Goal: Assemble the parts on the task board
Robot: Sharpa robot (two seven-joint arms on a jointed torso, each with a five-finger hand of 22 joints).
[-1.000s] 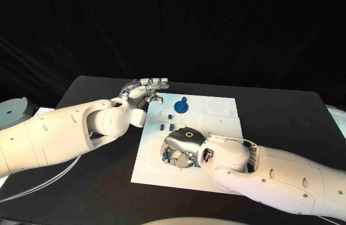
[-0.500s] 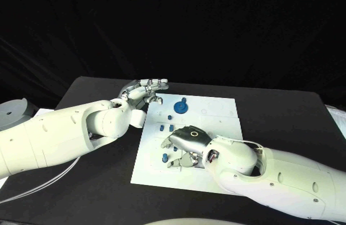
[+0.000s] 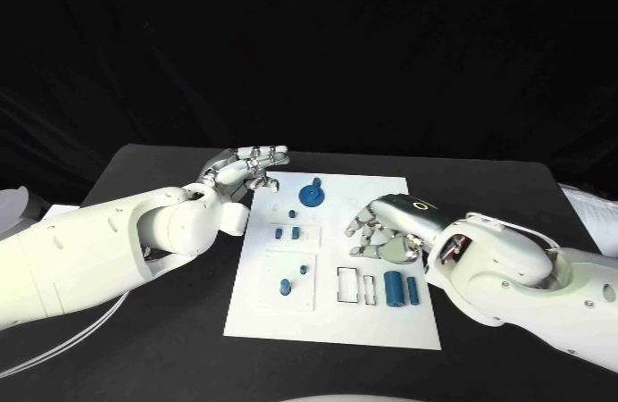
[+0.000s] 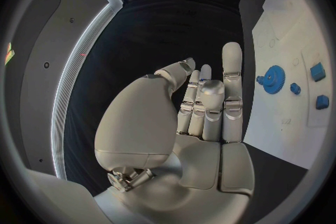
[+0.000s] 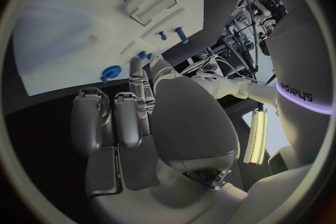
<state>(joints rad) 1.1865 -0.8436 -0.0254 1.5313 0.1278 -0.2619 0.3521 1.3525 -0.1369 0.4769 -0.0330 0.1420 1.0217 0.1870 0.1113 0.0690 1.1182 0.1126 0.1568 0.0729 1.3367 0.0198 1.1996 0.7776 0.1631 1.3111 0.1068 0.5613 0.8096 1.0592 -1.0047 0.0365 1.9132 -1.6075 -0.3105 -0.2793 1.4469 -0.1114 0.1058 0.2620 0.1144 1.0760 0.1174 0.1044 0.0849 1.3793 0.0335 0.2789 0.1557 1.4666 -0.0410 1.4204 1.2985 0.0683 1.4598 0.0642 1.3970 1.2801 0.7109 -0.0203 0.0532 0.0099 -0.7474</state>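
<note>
The flat white rectangular task board (image 3: 387, 322) lies in the middle of the black table (image 3: 515, 188), its long side running away from the robot.

Left hand (image 3: 247, 167): silver, many-fingered, at the board's far left corner, just off its edge over the table. The left wrist view shows the fingers (image 4: 232, 89) close together, some straight and some bent, with the thumb alongside. Nothing is held.

Right hand (image 3: 384, 230): silver, above the right half of the board near its middle. Fingers are curled downward towards the board surface; the right wrist view shows the fingers (image 5: 130, 117) bent inwards with nothing between them. The fingertips do not touch the board.

Parts on the board:
- A blue toothed gear wheel (image 3: 313, 193) stands at the far end, just beside the left hand but apart from it.
- Two small blue square blocks (image 3: 286, 234) sit side by side on the left half, with a small blue peg (image 3: 294, 213) just beyond them.
- Two short blue pins (image 3: 294, 278) stand in a square panel on the near left.
- Two blue cylinders (image 3: 401, 288) lie side by side on the near right, next to two empty rectangular outlined slots (image 3: 357, 285). They are near the right hand, not touching it
</note>
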